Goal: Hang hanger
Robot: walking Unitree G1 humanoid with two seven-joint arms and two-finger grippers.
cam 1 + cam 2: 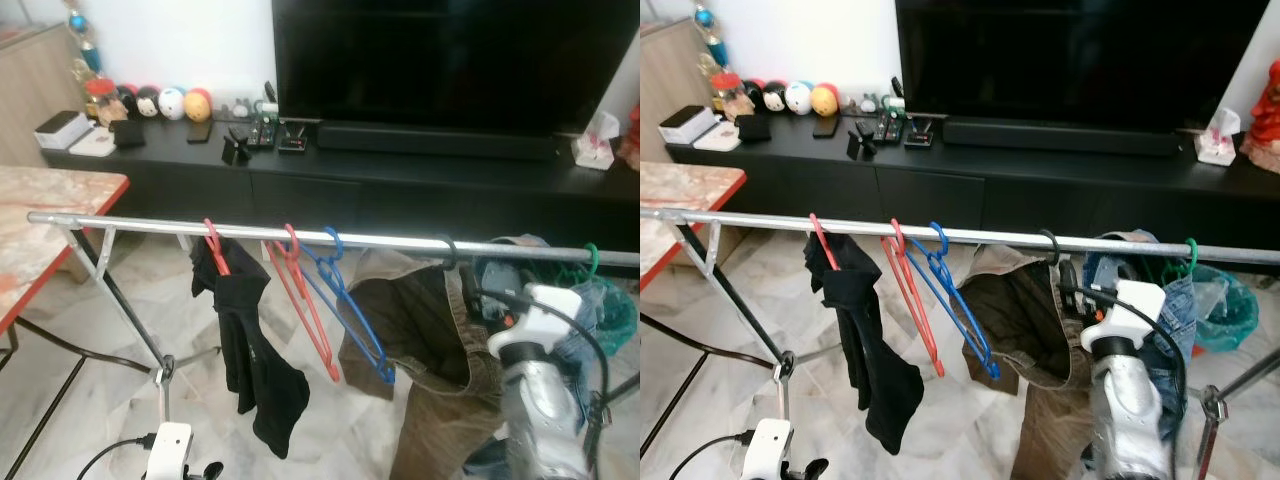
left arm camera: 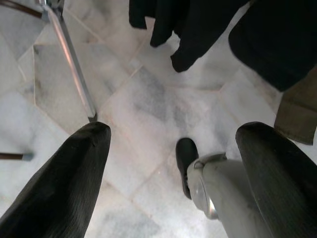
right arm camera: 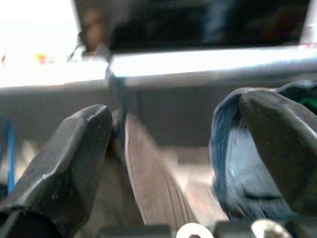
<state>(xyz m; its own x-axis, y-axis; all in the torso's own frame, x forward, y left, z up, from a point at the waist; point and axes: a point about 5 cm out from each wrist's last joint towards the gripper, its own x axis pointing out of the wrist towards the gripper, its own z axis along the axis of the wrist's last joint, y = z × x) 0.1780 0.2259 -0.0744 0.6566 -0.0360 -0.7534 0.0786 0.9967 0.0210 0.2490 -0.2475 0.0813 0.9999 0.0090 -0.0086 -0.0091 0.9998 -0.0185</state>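
A silver rail (image 1: 130,224) runs across in front of me. On it hang a red hanger with a black garment (image 1: 240,330), an empty red hanger (image 1: 305,300), an empty blue hanger (image 1: 352,318), a black-hooked hanger (image 1: 446,250) carrying brown trousers (image 1: 425,340), and a green hanger (image 1: 591,261) with jeans. My right gripper (image 1: 1068,285) is raised just under the rail beside the black hook. In the right wrist view it (image 3: 173,148) is open, with the hook and the trousers' edge between its fingers (image 3: 74,158). My left gripper (image 2: 168,148) hangs low and open over the marble floor.
The rack's slanted legs (image 1: 125,320) stand at the left and another (image 2: 74,69) near my left gripper. A red-edged marble table (image 1: 40,210) is at the left. Behind the rail are a black TV console (image 1: 400,170) and a TV. A teal bag (image 1: 610,310) sits at the right.
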